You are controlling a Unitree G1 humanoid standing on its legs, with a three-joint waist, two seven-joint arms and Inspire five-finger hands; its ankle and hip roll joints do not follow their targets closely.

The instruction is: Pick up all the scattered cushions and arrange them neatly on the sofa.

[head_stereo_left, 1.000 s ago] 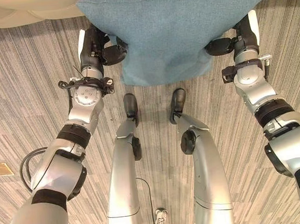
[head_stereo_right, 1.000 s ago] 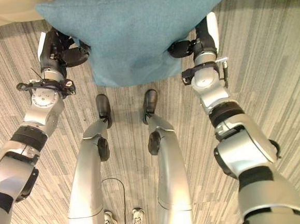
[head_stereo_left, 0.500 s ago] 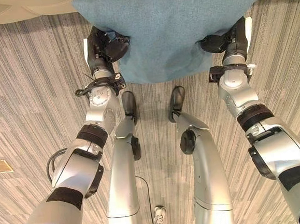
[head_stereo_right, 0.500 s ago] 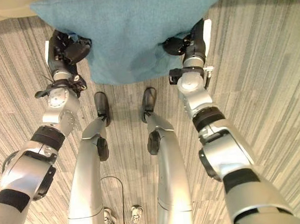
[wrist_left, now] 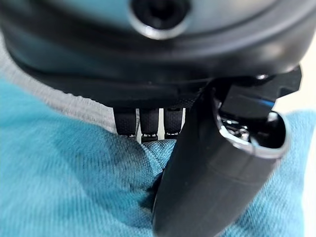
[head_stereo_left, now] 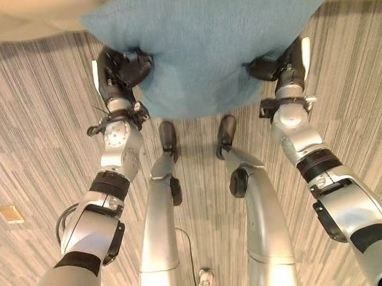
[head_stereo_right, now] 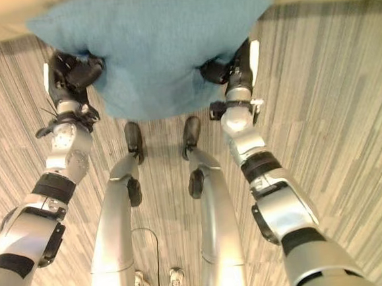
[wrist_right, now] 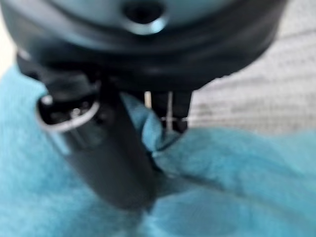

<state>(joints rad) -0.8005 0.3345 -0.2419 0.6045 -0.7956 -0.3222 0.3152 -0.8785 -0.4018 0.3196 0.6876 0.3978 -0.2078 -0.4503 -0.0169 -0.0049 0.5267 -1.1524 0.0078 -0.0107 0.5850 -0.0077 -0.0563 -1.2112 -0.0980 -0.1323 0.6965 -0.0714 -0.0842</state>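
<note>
- Since a second ago: both arms drawn closer together, elbows tucked in, blue cushion point(head_stereo_left: 203, 46) carried a little left in frame and pressed up toward the cream sofa point(head_stereo_left: 9, 25) along the top edge
- Left eye view: cushion across upper centre, top edge overlapping the sofa front, lower edge hanging over striped carpet point(head_stereo_left: 31, 129); left hand point(head_stereo_left: 122, 65) clamped on the cushion's lower left corner, right hand point(head_stereo_left: 274, 67) clamped on the lower right corner
- Right eye view: same hold seen slightly shifted; cushion point(head_stereo_right: 150, 47) at upper centre, left hand point(head_stereo_right: 73, 71) at upper left, right hand point(head_stereo_right: 228, 67) right of centre; cushion sagging between the two grips
- Left wrist view: thumb point(wrist_left: 212, 173) pressed down on blue fabric, fingers point(wrist_left: 148, 121) tucked beneath a fold, cloth pinched between
- Right wrist view: thumb point(wrist_right: 108, 153) pushed into a bunched fold, fingers point(wrist_right: 170, 111) behind the cloth, pinching the corner; carpet past the fabric
- Doing the step well, as a judgement: lift both corners evenly to clear the seat edge, keep both pinches tight until the cushion rests fully on the sofa, then release together to avoid a lopsided drop or a slide back to the floor
</note>
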